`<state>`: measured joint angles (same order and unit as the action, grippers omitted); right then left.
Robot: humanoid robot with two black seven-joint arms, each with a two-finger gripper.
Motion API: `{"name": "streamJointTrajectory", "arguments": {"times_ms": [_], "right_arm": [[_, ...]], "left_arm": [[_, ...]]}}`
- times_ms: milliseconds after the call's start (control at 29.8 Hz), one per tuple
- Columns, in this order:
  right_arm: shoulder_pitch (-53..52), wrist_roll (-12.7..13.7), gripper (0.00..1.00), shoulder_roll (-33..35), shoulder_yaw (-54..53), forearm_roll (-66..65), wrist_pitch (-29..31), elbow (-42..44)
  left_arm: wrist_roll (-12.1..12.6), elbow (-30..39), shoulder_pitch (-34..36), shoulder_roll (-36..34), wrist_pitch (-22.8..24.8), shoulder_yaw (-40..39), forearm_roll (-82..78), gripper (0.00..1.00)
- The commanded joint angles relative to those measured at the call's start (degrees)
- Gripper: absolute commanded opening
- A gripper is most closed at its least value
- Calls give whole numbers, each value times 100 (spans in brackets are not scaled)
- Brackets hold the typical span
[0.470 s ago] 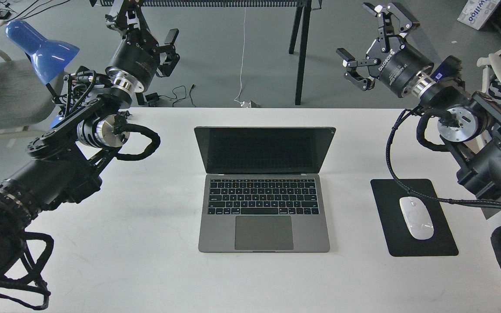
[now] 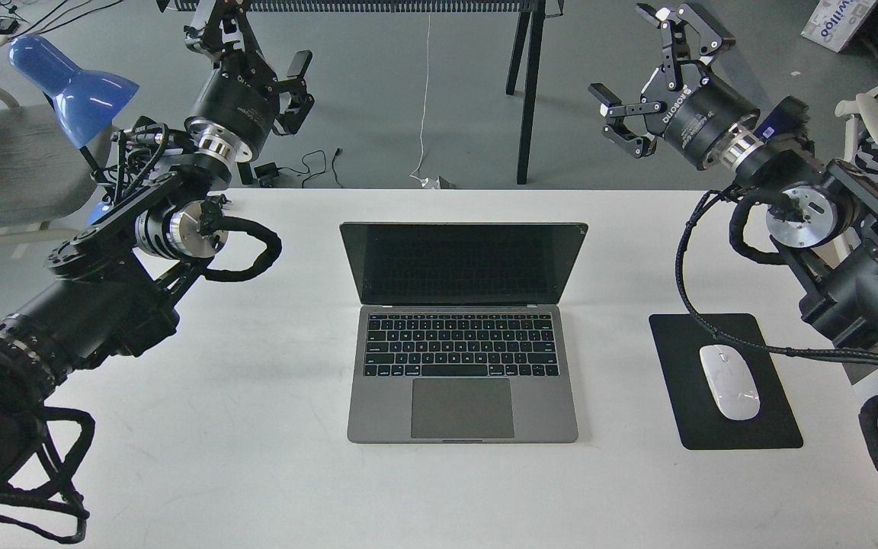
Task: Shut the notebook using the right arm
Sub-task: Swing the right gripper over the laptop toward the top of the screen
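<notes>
Right gripper [image 2: 656, 72] is up in the air, fingers spread wide apart, holding nothing, well beyond the far right corner of the worktop [image 2: 256, 457]. Notebook [image 2: 462, 335] sits mid-worktop, lid open & upright, black screen facing the robot, keyboard + trackpad in plain sight. Gripper is well apart from it, off to the upper right of the lid. Just right of the notebook: black mouse pad [image 2: 683, 427] w/ a white mouse [image 2: 728, 381] on it; right arm [image 2: 828, 229] hangs above that side, its cable looping over the pad. Left gripper [image 2: 252, 49] also raised, far left, fingers look apart, empty. Blue lamp [image 2: 65, 84] beside that arm.
</notes>
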<state>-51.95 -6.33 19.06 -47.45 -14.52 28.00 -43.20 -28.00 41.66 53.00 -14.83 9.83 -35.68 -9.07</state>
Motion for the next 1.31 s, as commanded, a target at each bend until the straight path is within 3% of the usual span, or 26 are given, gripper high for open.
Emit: {"name": "streamJointTrajectory", "arguments": {"times_ms": [0, 302, 604, 872, 1275], "right_arm": [[-192, 18, 100, -139, 200, -51, 0, 57], [-1712, 44, 100, -429, 3116, -51, 0, 698], [-2425, 44, 100, -1070, 5139, -358, 0, 1357], [-2364, 53, 100, -1246, 5413, -728, 0, 1543], [-2276, 53, 100, -1202, 5413, -710, 0, 990]], "left_arm": [[0, 0, 0, -2, 11, 0, 1, 100], [0, 0, 0, -2, 11, 0, 10, 100], [0, 0, 9, -2, 11, 0, 19, 100], [0, 0, 9, -2, 19, 0, 19, 100], [0, 0, 0, -2, 28, 0, 19, 100]]}}
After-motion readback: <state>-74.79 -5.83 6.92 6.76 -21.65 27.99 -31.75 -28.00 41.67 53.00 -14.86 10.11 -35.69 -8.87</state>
